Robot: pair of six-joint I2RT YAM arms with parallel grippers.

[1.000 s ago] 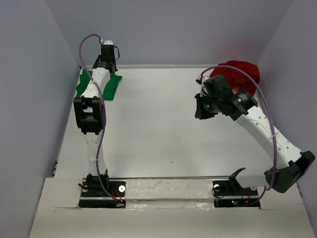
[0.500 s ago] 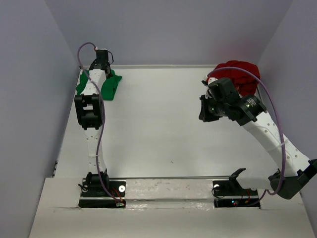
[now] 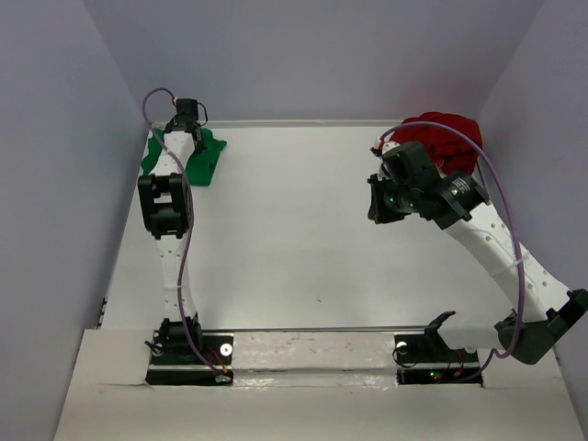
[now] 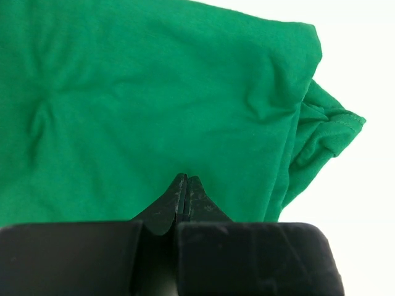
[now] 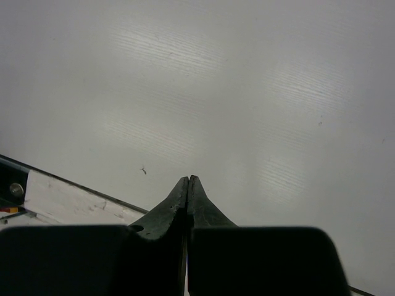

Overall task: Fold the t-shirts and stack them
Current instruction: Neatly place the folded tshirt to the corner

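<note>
Evidently the left gripper [image 4: 186, 180], jaws closed, is sitting right over the green t-shirt [image 4: 154, 105] lying mostly flat in the far-left corner; the right gripper [image 5: 187, 180], closed and empty, is hovering near the dark red t-shirt [image 3: 446, 142], pointing away from it.

Bright, even light leaves faint shadows, with soft glare streaks across the white table [image 5: 259, 123].

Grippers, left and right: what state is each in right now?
Left gripper: shut over the bright green cloth t-shirt; a pinch of cloth cannot be told.
Right gripper: shut, empty, above the white table.
</note>
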